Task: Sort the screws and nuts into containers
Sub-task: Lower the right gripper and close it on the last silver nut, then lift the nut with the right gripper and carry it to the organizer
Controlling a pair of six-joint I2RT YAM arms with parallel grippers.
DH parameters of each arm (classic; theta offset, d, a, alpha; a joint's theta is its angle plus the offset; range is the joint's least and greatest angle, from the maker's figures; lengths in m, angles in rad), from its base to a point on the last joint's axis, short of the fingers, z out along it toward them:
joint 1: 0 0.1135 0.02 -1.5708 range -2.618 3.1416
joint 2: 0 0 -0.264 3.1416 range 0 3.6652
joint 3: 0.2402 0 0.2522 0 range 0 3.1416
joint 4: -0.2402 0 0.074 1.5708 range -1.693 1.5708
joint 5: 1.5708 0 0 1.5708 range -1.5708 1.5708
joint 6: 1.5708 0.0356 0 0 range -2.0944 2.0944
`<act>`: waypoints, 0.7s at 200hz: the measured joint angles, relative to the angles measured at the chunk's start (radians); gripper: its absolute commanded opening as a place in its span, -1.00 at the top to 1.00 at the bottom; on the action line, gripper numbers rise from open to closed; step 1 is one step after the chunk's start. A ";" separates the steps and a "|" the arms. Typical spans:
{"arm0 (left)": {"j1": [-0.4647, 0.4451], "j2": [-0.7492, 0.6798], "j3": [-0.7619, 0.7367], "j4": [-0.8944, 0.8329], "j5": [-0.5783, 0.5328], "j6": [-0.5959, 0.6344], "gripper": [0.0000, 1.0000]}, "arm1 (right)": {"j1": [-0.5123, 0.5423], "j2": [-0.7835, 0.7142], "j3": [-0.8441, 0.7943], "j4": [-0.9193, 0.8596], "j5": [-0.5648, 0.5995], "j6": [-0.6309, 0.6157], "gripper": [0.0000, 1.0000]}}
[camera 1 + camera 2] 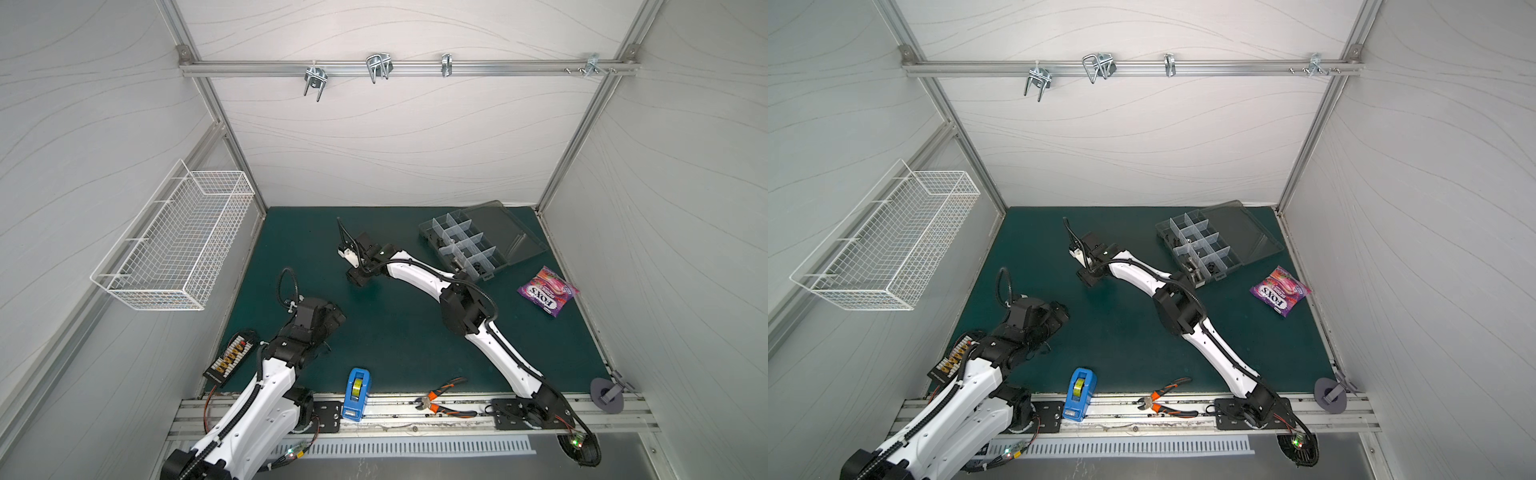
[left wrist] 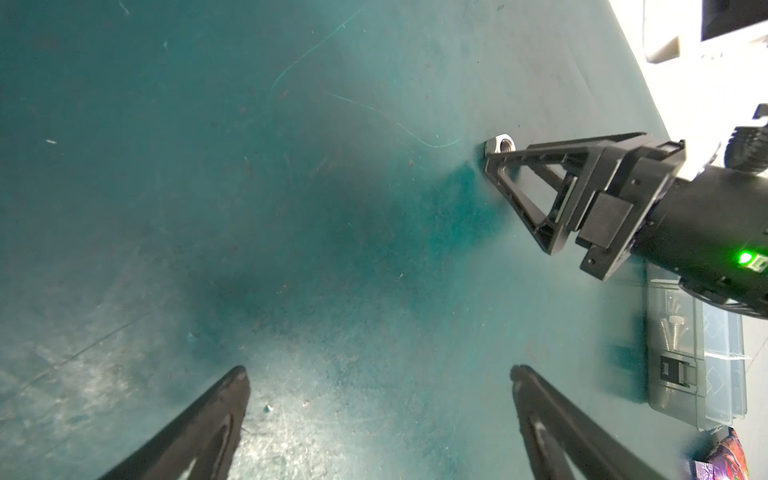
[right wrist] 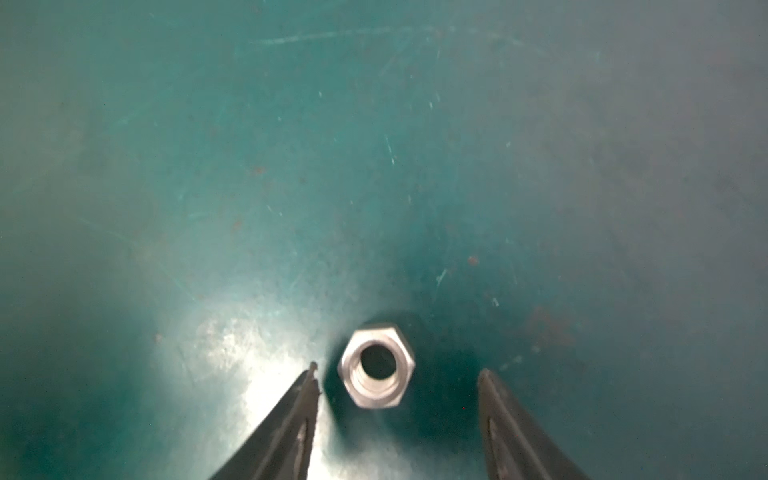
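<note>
A shiny silver nut (image 3: 376, 365) lies flat on the green mat. My right gripper (image 3: 399, 372) stands open around it, one finger close beside it and the other well apart; neither touches. The left wrist view shows the same nut (image 2: 500, 145) at the tips of the right gripper's fingers (image 2: 519, 195). In both top views the nut is hidden under the right wrist (image 1: 368, 257). My left gripper (image 2: 379, 370) is open over bare mat. The containers are compartments of the clear organizer box (image 1: 432, 243) at the back right, which hold silver screws (image 1: 1192, 264) and small black pieces (image 1: 1212, 268).
The box's smoky lid (image 1: 505, 232) lies open behind it. A purple candy bag (image 1: 548, 291) lies right of the box. A blue tape dispenser (image 1: 355, 392) and orange-handled pliers (image 1: 444, 401) sit at the front edge. A white wire basket (image 1: 178, 245) hangs on the left wall.
</note>
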 measured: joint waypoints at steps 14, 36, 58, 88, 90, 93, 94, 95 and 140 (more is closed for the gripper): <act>0.000 0.005 0.000 0.000 0.000 0.000 -0.99 | 0.001 0.008 0.013 -0.002 0.000 -0.005 -0.12; 0.000 0.011 0.000 0.000 0.000 0.000 -0.99 | 0.005 0.022 0.026 -0.003 0.003 -0.019 -0.08; 0.000 0.011 0.000 0.000 0.000 0.000 -0.99 | 0.013 0.027 0.032 -0.003 0.014 -0.030 -0.06; 0.000 0.011 0.000 0.000 0.000 0.000 -0.99 | 0.024 0.028 0.032 -0.003 0.023 -0.046 0.04; 0.000 0.011 0.000 0.000 0.000 0.000 -0.99 | 0.024 0.028 0.033 -0.003 0.023 -0.045 0.06; 0.000 0.011 0.000 0.000 0.000 0.000 -0.99 | 0.025 0.028 0.033 -0.003 0.023 -0.046 0.08; 0.000 0.011 0.000 0.000 0.000 0.000 -0.99 | 0.026 0.028 0.033 -0.003 0.023 -0.047 0.08; 0.000 0.011 0.000 0.000 0.000 0.000 -0.99 | 0.026 0.028 0.033 -0.003 0.023 -0.047 0.09; 0.000 0.008 0.000 0.000 0.000 0.000 -0.99 | 0.027 0.034 0.041 -0.003 0.019 -0.045 0.35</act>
